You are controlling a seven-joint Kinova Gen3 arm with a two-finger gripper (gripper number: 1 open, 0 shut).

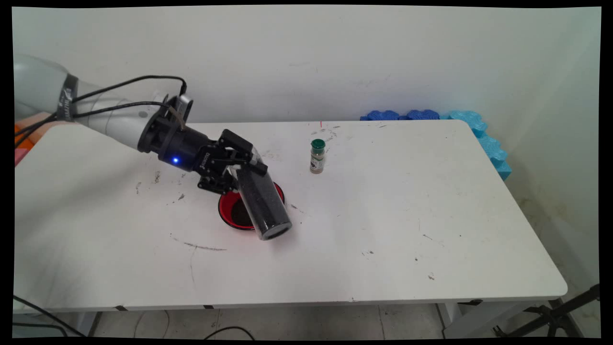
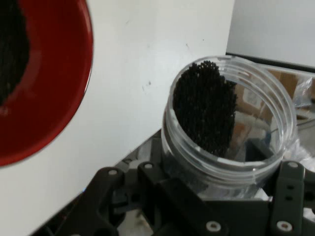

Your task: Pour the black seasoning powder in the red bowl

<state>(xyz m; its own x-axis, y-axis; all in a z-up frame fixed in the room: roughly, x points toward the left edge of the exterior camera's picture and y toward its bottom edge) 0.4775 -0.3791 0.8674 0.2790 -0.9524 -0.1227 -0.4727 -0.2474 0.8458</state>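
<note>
My gripper is shut on a clear plastic jar filled with small black beads. The jar is tilted on its side above the red bowl, with its flat base toward the camera. In the hand view the jar shows its open mouth, with the black beads heaped against one side inside it. The red bowl lies at the upper left there, with dark beads in it.
A small spice bottle with a green cap stands upright on the white table, to the right of the bowl and farther back. Blue foam pieces line the table's far right corner.
</note>
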